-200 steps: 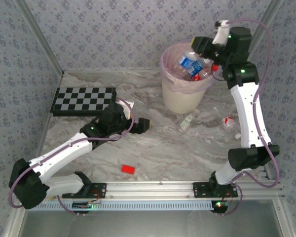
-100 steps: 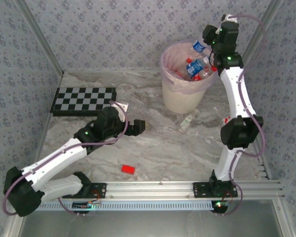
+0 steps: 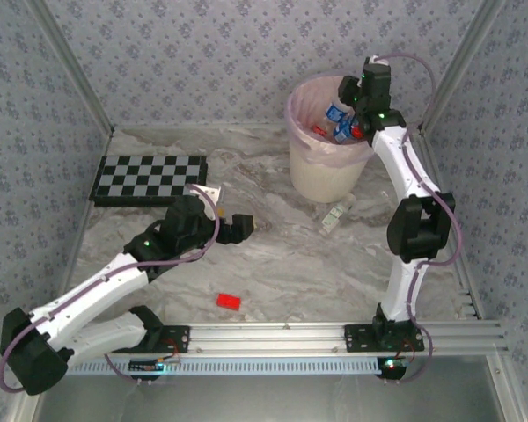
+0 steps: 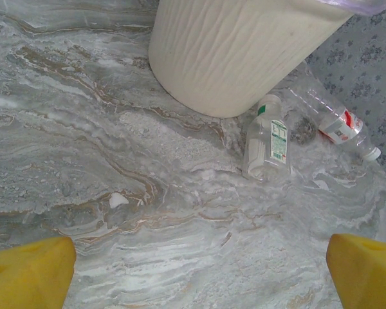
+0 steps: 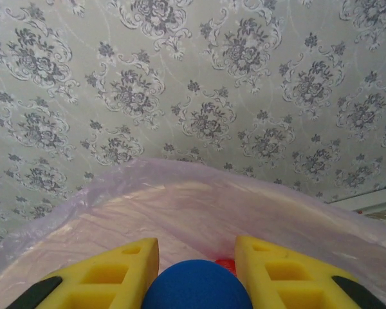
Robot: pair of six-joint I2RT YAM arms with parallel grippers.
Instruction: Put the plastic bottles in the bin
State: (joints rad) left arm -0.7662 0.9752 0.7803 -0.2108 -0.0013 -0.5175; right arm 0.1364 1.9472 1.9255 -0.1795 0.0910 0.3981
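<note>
The cream-white bin (image 3: 327, 176) with its pink liner (image 5: 199, 199) stands at the back right, and plastic bottles (image 3: 338, 120) lie inside it. My right gripper (image 3: 348, 98) hangs over the bin's mouth. In the right wrist view its yellow fingers (image 5: 128, 267) close on a blue-capped bottle (image 5: 196, 288), with a red cap (image 5: 226, 263) below. Two more clear bottles lie on the table by the bin's foot, one green-labelled (image 4: 267, 145) (image 3: 337, 215) and one red-labelled (image 4: 343, 126). My left gripper (image 3: 244, 226) (image 4: 202, 277) is open above bare table, well short of them.
A chessboard (image 3: 150, 178) lies at the back left. A small red block (image 3: 229, 301) sits near the front rail (image 3: 273, 336). Patterned walls close in the back and both sides.
My right arm has lowered over the bin's mouth, carrying the bottle. My left arm has drawn back slightly, its gripper still wide open.
</note>
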